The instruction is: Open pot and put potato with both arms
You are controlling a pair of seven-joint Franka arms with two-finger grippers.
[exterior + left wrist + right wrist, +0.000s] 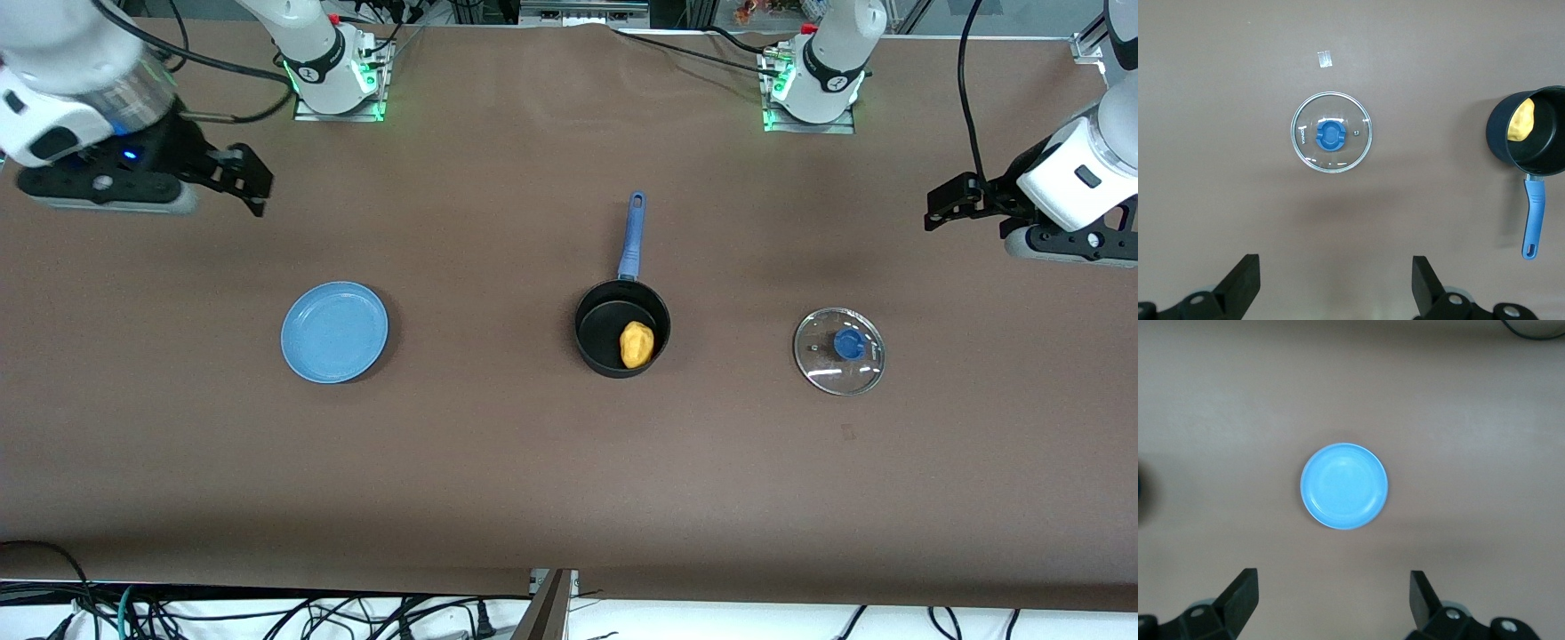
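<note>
The black pot (622,329) with its long blue handle (632,236) stands uncovered at the table's middle; it also shows in the left wrist view (1531,137). The yellow-orange potato (637,344) lies inside it, seen too in the left wrist view (1521,120). The glass lid (839,350) with blue knob lies flat on the table toward the left arm's end, and shows in the left wrist view (1332,132). My left gripper (944,203) (1336,280) is open and empty, high above the table near the lid. My right gripper (244,178) (1335,597) is open and empty, high over the right arm's end.
A flat blue plate (334,332) lies empty toward the right arm's end, beside the pot; it shows in the right wrist view (1344,486). A small scrap of tape (1325,60) lies on the brown cloth (498,462) near the lid.
</note>
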